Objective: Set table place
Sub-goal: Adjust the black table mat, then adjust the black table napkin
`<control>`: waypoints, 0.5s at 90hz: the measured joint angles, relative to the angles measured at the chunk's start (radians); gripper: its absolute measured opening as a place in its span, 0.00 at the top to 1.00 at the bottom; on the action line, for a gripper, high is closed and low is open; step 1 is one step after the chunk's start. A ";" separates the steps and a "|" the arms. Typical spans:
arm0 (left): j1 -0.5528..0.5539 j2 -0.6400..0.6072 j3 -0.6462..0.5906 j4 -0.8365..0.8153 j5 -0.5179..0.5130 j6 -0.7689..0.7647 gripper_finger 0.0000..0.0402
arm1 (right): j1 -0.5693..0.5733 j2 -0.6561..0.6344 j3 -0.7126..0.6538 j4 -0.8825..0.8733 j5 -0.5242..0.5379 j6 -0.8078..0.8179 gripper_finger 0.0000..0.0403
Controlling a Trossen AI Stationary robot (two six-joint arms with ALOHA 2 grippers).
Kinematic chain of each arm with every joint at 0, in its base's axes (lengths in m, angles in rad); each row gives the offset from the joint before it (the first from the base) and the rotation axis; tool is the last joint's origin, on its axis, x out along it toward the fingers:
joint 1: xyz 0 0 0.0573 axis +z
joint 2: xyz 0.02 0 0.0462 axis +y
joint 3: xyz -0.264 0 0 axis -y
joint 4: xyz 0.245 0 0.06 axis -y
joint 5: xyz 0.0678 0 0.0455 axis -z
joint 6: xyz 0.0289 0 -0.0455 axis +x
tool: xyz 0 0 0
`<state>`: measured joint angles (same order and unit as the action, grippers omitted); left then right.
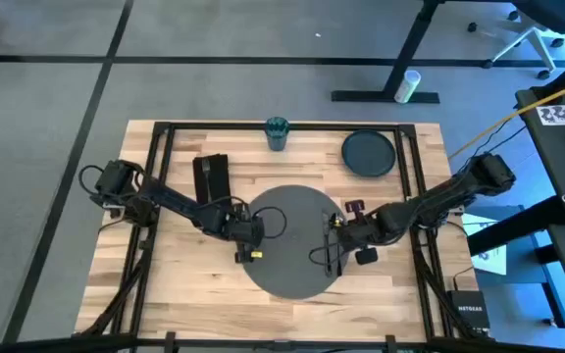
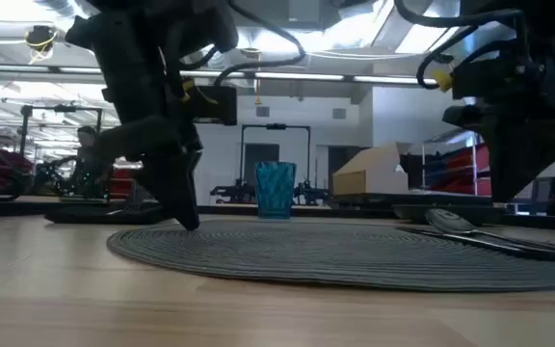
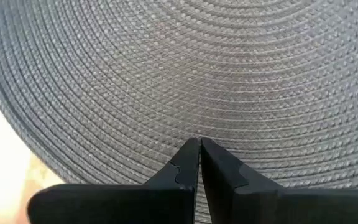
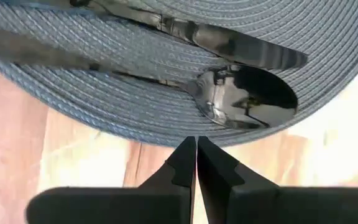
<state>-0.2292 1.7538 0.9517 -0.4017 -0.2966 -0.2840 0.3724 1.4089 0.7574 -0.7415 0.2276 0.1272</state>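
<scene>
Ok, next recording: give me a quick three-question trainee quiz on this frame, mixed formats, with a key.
1. True or false: the dark plate is lying on the grey mat.
2. Which item lies on the mat's edge near the right gripper? A) teal cup B) spoon C) black napkin
3. Fill in: the left gripper has its fingers ____ over the mat.

Key:
1. False. The plate sits apart on the table, near the far right corner.
2. B. The spoon rests on the mat's rim. The teal cup and black napkin lie off the mat.
3. shut
</scene>
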 joint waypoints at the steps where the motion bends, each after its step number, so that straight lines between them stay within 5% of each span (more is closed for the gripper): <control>1: 0.002 0.000 0.000 -0.001 0.000 0.001 1.00 | 0.000 0.000 0.000 -0.001 0.000 0.000 1.00; 28: 0.023 -0.031 0.005 -0.038 -0.034 0.008 1.00 | -0.023 -0.010 0.000 -0.019 0.035 0.003 1.00; 45: 0.028 -0.136 0.047 -0.335 -0.136 -0.064 1.00 | -0.057 -0.015 0.001 -0.017 0.044 -0.008 1.00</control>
<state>-0.2012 1.6177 0.9985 -0.7363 -0.4327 -0.3477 0.3152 1.3939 0.7586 -0.7582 0.2721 0.1193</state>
